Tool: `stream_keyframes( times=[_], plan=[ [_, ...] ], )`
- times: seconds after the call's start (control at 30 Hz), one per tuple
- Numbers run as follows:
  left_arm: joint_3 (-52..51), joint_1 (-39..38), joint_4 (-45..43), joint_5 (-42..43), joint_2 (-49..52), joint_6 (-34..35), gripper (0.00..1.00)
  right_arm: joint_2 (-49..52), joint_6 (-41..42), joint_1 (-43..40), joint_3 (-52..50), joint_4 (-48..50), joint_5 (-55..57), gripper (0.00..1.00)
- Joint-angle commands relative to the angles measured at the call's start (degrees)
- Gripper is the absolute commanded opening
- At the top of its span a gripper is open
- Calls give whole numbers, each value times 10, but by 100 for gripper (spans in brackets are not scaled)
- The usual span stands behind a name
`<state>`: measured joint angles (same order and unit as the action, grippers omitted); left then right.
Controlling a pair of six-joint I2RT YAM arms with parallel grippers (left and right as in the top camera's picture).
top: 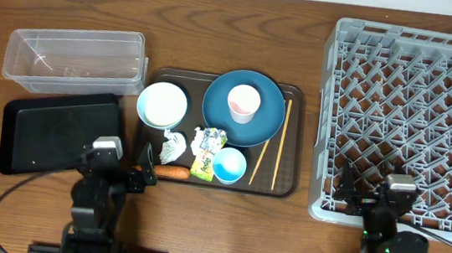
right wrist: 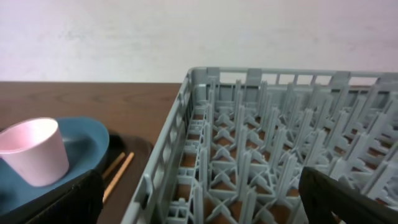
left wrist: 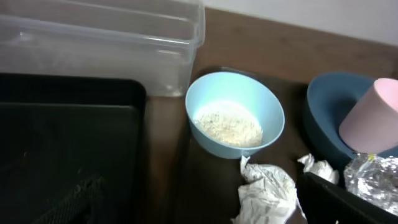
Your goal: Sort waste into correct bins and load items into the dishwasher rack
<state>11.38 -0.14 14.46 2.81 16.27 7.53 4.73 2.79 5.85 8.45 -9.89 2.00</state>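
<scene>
We judge that the sorting has not yet begun. The clear tub [top: 77, 60] and the black tray [top: 57, 134] at the left hold nothing, and the dishwasher rack [top: 413, 112] at the right holds nothing as well. All the task's things lie together on the brown serving tray [top: 291, 163] between them. The pink cup [top: 243, 103] stands on the dark blue plate [top: 267, 121], and the chopsticks [top: 270, 152] lie just beside the plate, on the rack's side. One pale blue bowl [left wrist: 235, 112] has white rice [left wrist: 228, 127] in it, and the smaller bowl [top: 229, 165] sits near the front edge. Between the bowls are the paper wads [top: 174, 146], the printed wrapper [top: 202, 169] and the orange stick [top: 173, 172]. The left gripper [top: 144, 166] hovers at the front left corner of the serving tray, close to the orange stick. It seems to stand wide open and holds nothing, although one finger is hard to see against the black tray. The right gripper [right wrist: 199, 193] hovers over the near edge of the rack, its jaws wide apart and empty. For the next move we think the left arm should go down on the nearest wad or the stick, close on it and carry it to a bin. The rice must be tipped out before its bowl goes to the rack.
</scene>
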Motion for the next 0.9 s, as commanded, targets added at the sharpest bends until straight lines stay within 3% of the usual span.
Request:
stream_keyframes(
  times=[0.0, 0.23, 0.57, 0.7, 0.87],
  plan=[
    [96, 2, 16, 1, 70, 3, 99, 49, 0, 9, 64, -15, 13, 99],
    [286, 2, 137, 48, 240, 2, 99, 252, -7, 9, 240, -134, 8, 99],
    [513, 2, 500, 100, 381, 3, 99, 494, -7, 9, 473, -378, 8, 99],
    [521, 2, 541, 103, 383, 3, 99, 534, 6, 9, 492, -404, -12, 99],
    [521, 2, 525, 103, 386, 3, 99, 543, 12, 9, 492, -414, -50, 99]
  ],
)
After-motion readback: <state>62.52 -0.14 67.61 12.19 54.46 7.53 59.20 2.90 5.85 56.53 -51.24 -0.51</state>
